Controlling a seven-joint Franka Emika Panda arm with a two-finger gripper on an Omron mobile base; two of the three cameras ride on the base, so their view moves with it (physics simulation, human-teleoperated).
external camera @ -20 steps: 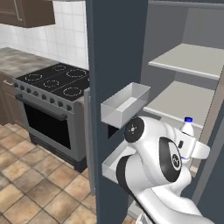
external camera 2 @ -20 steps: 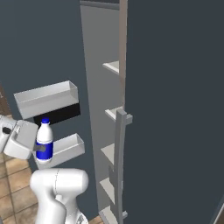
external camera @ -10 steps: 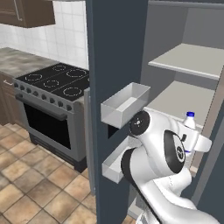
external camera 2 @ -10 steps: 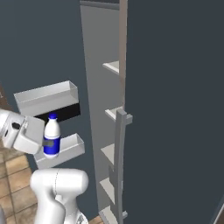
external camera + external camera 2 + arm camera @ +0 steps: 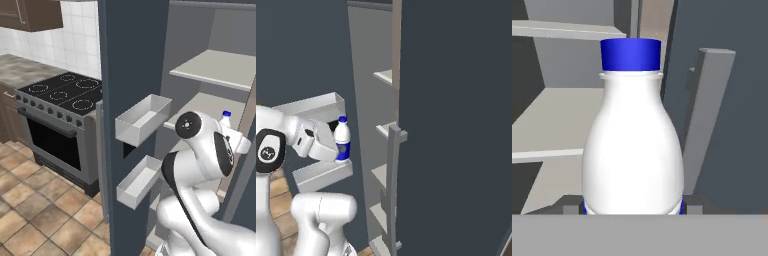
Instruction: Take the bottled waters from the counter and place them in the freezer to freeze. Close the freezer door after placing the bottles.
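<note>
My arm reaches forward, elbow bent, past the open freezer door (image 5: pixel 132 75) toward the freezer (image 5: pixel 220 70). My gripper (image 5: pixel 338 159) is clamped on the white bottle (image 5: pixel 342 139), upright beside the pale shelves. The stovetop (image 5: pixel 62 92) sits far left over tiled floor.

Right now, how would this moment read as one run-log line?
phase: carrying | tool: shut on white plastic bottle with blue cap | bottle: upright, at open slate-blue freezer | pale grey shelves: bare | door: open

White bottle (image 5: pixel 633 150) smooth glossy plastic; freezer shelves (image 5: pixel 212 70) matt grey.
</note>
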